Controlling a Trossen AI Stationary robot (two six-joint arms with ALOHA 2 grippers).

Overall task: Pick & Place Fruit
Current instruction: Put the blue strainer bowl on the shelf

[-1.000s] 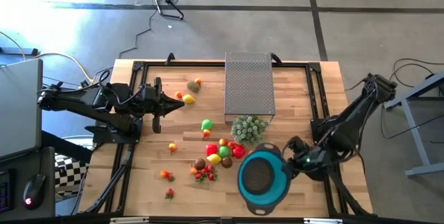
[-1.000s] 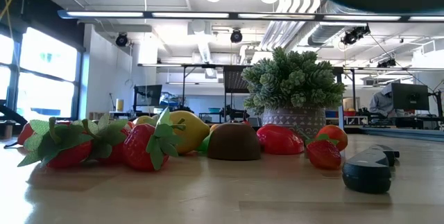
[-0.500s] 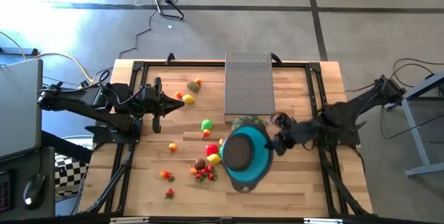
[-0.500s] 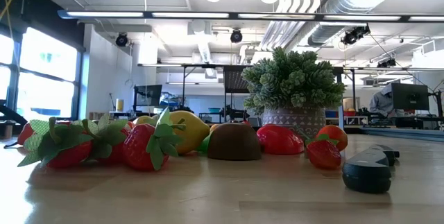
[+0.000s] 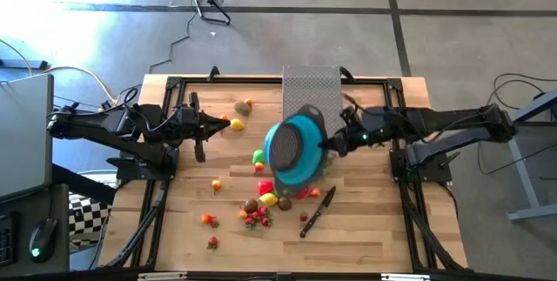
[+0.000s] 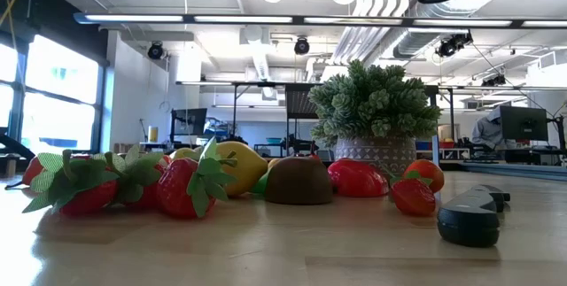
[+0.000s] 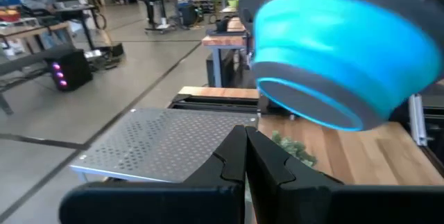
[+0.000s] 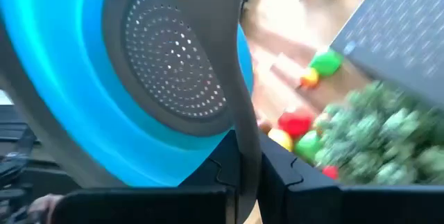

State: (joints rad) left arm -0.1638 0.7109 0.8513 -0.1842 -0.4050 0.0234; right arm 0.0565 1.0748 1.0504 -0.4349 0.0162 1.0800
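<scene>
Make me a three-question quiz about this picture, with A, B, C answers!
1. Where is the knife?
A. On the wooden table
B. In the bowl
C. On the metal tray

2. What colour is the bowl's wall?
A. Red
B. Blue
C. Yellow

3. What is the right tool doing?
A. Resting open
B. Holding a strawberry
C. Gripping the bowl's rim, above the table

Answers: 1 A, it lies on the wood beside the fruit. 2 B, bright blue with a grey rim. 3 C, the fingers pinch the rim in the right wrist view.
</scene>
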